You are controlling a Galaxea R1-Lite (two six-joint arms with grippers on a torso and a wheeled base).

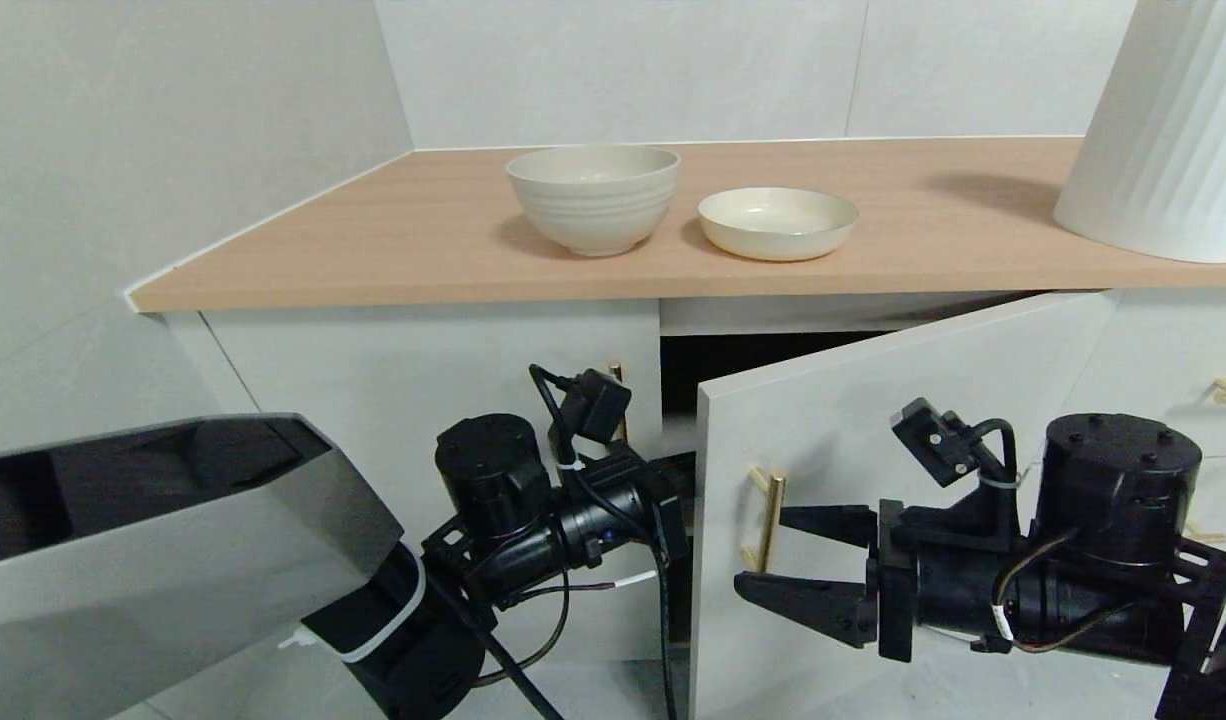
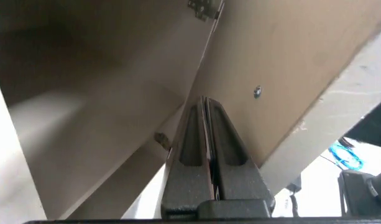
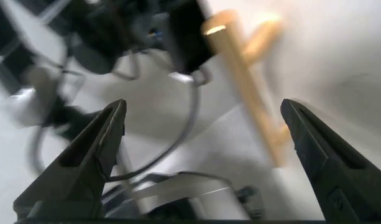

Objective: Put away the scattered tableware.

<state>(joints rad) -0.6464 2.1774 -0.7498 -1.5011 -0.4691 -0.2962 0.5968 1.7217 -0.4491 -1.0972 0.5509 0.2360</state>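
Bowl (image 1: 593,198) and dish (image 1: 777,222) up on the bench (image 1: 373,250), bowl at the dish's nine o'clock. Below, the ajar cabinet door (image 1: 903,400) intrudes: right pincer (image 1: 768,552) gapes empty astride its handle (image 1: 770,518), left pincer (image 2: 204,102) closed tight, empty, behind it.

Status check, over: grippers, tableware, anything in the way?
Left gripper shut, behind cabinet door. Right gripper open at handle. Bowl, dish on countertop. Door ajar.

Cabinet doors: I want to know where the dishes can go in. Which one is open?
The right door, swung outward, its brass handle by the open right hand. The left door sits flush and shut.
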